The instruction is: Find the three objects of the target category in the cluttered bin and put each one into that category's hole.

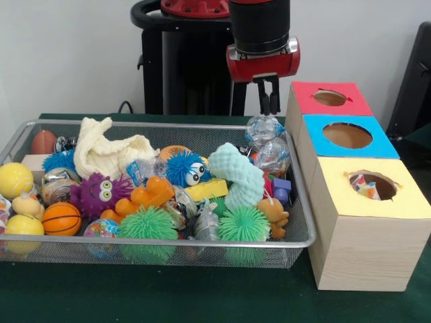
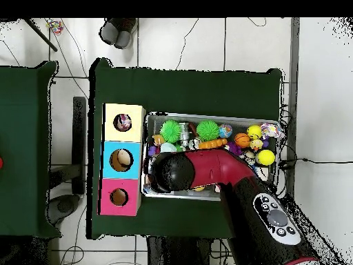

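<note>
Front view showed the pincer [image 1: 270, 101] hanging above the far right corner of the wire bin [image 1: 304, 229], its two fingers drawn close together with nothing between them. It hovered just over some clear crinkly wrapped items [image 1: 264, 129] at that corner, not touching them. Three boxes stood in a row beside the bin: the red box [image 1: 306, 94], the blue box [image 1: 316, 128] and the yellow box [image 1: 340, 188]. Only the yellow box's hole [image 1: 372, 185] showed something inside, a multicoloured object [image 1: 366, 186]; the red and blue holes looked empty. Judging from that, at least one item had been posted and probably two remained. Which category was the target could not be told. Overhead, the arm [image 2: 227, 172] covered the bin's box-side end.
</note>
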{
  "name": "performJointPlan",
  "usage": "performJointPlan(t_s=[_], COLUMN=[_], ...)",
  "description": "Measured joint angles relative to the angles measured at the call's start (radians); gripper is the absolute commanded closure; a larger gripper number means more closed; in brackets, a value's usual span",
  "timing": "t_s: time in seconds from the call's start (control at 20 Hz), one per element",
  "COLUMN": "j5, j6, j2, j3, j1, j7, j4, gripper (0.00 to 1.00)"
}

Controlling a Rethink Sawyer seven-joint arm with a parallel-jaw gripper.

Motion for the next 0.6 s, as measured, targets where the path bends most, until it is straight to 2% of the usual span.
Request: performJointPlan(t_s=[0.3, 0.6], j5=[-0.002, -0.022], j6=[0.015, 0.112], j2=[0.0, 0.0], j3=[0.0, 0.0], j1=[-0.032, -0.073], j7=[0.0, -0.001], j4=[-0.006, -0.048], gripper=[1.0, 1.0])
